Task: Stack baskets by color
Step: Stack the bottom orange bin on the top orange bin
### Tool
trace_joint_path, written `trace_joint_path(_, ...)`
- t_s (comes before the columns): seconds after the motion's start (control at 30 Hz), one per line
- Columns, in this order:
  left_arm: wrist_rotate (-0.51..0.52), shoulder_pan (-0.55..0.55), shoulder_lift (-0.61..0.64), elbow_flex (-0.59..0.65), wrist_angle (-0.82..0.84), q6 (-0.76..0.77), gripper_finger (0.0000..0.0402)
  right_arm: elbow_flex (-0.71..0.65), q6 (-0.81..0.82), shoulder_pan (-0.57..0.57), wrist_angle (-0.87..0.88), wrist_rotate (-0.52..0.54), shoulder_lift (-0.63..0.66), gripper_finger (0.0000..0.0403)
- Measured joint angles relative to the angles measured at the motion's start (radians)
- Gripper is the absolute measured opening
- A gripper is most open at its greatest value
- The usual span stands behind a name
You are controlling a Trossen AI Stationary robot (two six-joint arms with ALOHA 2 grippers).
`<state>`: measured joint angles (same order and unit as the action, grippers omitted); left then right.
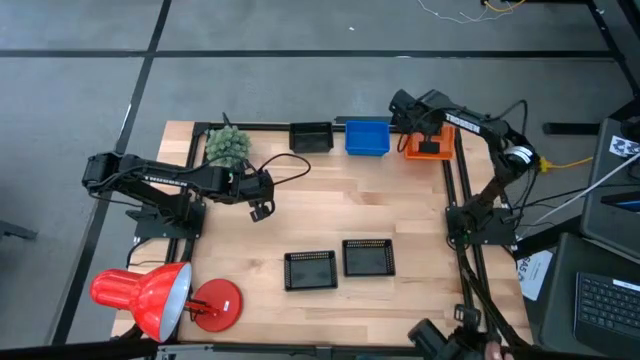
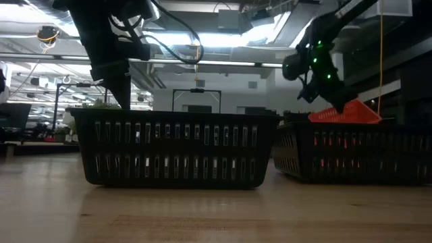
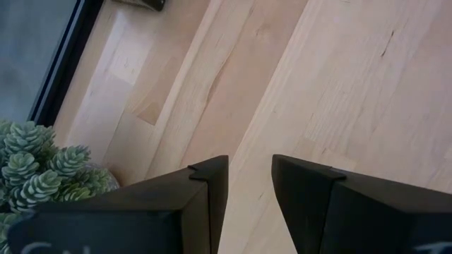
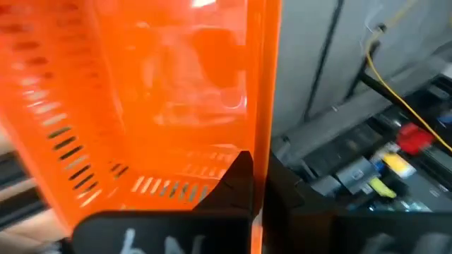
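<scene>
An orange basket [image 1: 431, 146] is at the table's far right corner, with my right gripper [image 1: 427, 130] shut on it; the low view shows the orange basket [image 2: 345, 113] tilted. Left of it along the far edge stand a blue basket [image 1: 367, 137] and a black basket [image 1: 311, 137]. Two more black baskets [image 1: 310, 270] [image 1: 368, 257] rest flat near the table's middle front. My left gripper [image 1: 262, 207] hangs open over bare wood at the left, touching nothing; its fingers [image 3: 212, 185] have only tabletop between them. My right gripper pinches one wall of the orange basket at its rim [image 4: 258, 120], one finger [image 4: 236, 176] inside the basket and the other outside. The fingers slant downward onto it from above. The basket sits tilted in the hold; its underside is hidden behind a black basket in the low view.
A fuzzy green plant ball [image 1: 227, 146] sits at the far left, close to my left arm. A red desk lamp [image 1: 160, 297] stands at the near left corner. Bare wood lies between the far row of baskets and the two front ones. Cables and gear [image 1: 600, 200] lie beyond the right edge.
</scene>
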<state>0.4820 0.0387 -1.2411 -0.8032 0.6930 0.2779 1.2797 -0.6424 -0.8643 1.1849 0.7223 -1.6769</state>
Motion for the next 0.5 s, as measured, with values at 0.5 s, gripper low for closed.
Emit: trace_joint_path(0.5, 0.000, 0.000, 0.000, 0.000, 0.000, 0.000, 0.0102, 0.000, -0.053, -0.029, -0.129, -0.073, -0.046, 0.0039)
